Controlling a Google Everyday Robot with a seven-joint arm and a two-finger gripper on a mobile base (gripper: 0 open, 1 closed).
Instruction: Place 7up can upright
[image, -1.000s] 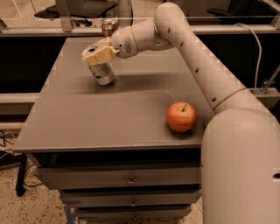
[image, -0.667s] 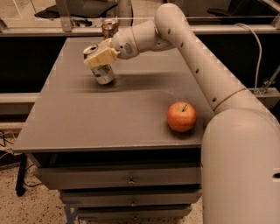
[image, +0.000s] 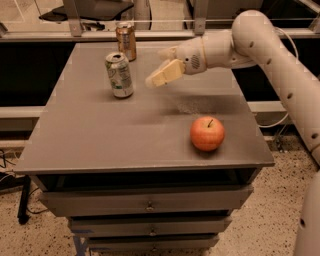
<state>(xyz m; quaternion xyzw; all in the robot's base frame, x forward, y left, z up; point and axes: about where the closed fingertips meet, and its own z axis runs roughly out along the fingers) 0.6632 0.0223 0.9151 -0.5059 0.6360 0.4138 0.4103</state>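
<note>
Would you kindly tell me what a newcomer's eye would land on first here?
The white arm's cream gripper hovers over the grey table, beside the upright silvery-white 7up can but apart from it. A red-orange apple sits near the front right, and a copper-coloured can stands at the back edge.

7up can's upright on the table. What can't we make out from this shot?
- 7up can, camera view: print too blurred to read.
- Copper can behind it: label blurred too.
- Arm behind the claw, which hangs right of the 7up can, apart from it: cut off by the right edge.
- Drawers: contents hidden by shut fronts.
</note>
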